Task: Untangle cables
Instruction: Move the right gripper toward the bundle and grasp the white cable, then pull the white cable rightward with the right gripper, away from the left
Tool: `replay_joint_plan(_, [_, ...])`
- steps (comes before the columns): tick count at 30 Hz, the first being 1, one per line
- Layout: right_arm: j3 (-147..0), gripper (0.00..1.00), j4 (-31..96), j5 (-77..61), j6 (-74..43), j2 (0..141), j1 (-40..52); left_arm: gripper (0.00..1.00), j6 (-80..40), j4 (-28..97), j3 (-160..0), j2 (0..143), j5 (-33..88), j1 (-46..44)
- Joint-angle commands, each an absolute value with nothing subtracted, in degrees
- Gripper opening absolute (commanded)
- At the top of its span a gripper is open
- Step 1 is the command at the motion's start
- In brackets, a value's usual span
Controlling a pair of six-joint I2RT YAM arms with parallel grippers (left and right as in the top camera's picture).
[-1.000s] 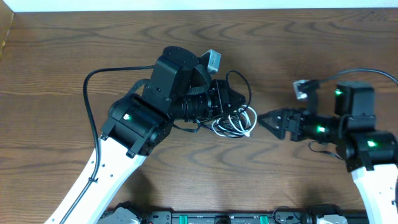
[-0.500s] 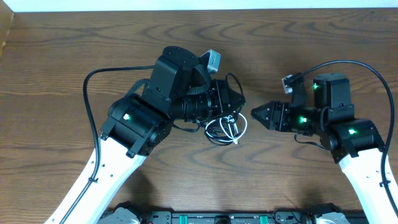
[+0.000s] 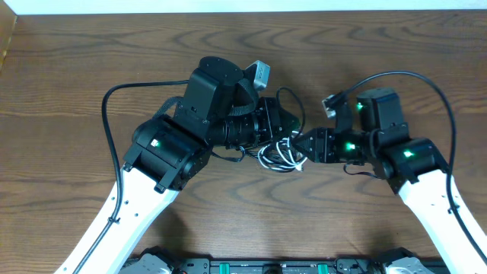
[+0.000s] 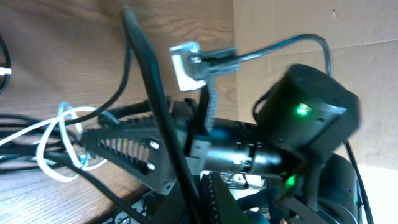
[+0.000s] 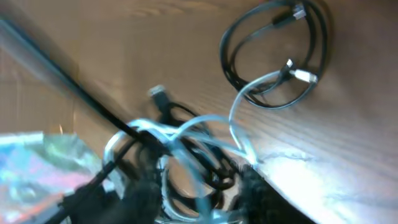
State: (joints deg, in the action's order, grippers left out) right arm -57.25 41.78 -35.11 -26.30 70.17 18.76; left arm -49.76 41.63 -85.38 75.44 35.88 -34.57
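My left jaws are pinched together on the cables (image 3: 280, 154), a black-and-white tangle mid-desk (image 3: 380, 46) between my two arms, while my right jaws stand partly apart, tips in its white loops from the right side.

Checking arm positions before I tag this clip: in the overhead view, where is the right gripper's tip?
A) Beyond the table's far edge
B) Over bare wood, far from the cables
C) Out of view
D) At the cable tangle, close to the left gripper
D: the right gripper pokes its tip into the tangled cables, right beside the left gripper.
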Motion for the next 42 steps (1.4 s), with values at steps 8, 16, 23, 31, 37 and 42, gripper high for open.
replay_joint_plan(8, [-57.1,0.01,43.2,-26.9,-26.1,72.5,19.3,0.08,-48.3,45.0,-86.0,74.9,31.3,-34.5])
replay_joint_plan(16, [-59.0,0.01,52.9,0.0,-26.2,69.7,15.6,0.08,-48.4,64.1,-86.0,74.9,6.5,-32.0])
replay_joint_plan(23, [-59.1,0.01,56.4,10.4,-26.9,67.8,11.7,0.08,-52.9,73.1,-85.7,74.9,-12.5,-29.4])
replay_joint_plan(31, [-59.1,0.01,55.9,10.4,-33.5,67.8,11.7,0.08,-53.3,77.1,-85.7,74.9,-20.3,-26.6])
replay_joint_plan(37, [-59.1,0.01,55.4,10.3,-34.3,67.8,11.7,0.08,-53.3,77.6,-85.6,74.9,-20.2,-25.0])
replay_joint_plan(42, [-59.5,0.01,54.5,7.0,-37.7,67.5,11.7,0.07,-53.5,76.7,-85.6,75.0,-19.1,-25.0])
